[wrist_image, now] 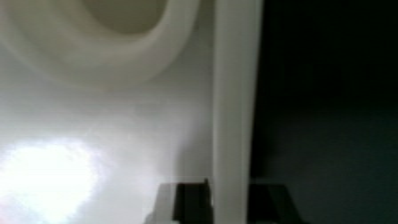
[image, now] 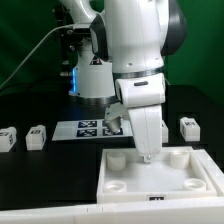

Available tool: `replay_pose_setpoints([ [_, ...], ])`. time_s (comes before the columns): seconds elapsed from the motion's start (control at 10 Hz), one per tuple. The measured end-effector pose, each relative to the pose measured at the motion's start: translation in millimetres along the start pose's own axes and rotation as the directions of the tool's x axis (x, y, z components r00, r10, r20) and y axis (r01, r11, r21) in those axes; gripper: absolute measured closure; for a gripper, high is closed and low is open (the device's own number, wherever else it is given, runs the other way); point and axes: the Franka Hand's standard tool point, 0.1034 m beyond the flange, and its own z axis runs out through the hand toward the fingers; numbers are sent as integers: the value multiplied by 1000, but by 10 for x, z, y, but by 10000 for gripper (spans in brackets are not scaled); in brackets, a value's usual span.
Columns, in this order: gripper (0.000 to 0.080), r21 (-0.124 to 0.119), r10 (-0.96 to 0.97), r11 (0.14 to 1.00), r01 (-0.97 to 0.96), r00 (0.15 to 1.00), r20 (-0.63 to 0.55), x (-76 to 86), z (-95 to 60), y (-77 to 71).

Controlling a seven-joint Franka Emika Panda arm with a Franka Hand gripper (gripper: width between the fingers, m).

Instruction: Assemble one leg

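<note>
Four small white legs with marker tags stand on the black table: two at the exterior view's left point(image: 8, 140) point(image: 36, 137) and two at its right point(image: 188, 127). The large white square top point(image: 185, 175) with round corner sockets lies in front. My gripper point(image: 148, 152) is down on the top's far rim, away from all the legs. In the wrist view my gripper point(wrist_image: 231, 186) has one dark finger point(wrist_image: 189, 203) on each side of the upright rim wall point(wrist_image: 233, 90), closed against it. A round socket point(wrist_image: 125, 30) shows beside the rim.
The marker board point(image: 88, 128) lies flat behind the top, partly hidden by the arm. A white robot base with a blue light point(image: 78, 80) is at the back. Dark table point(wrist_image: 338, 110) lies beyond the rim.
</note>
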Motion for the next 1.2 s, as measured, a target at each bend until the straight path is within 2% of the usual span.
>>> replay_pose_setpoints([
  [0.1,741,-11,6,1000,-6,1000,-4,2,-1,1],
  [0.3,741,-56,16,998,-17,1000,-19,-16,-5,-21],
  [0.7,742,-52,16,998,-17,1000,-18,-19,-4,-18],
  [0.9,493,-51,16,999,-17,1000,-18,-21,-1,-21],
  [1.0,493,-51,16,999,-17,1000,-18,-21,0,-21],
  [1.1,310,-51,17,999,-17,1000,-18,-22,0,-22],
  [1.2,199,-51,17,999,-17,1000,-18,-22,1,-22],
])
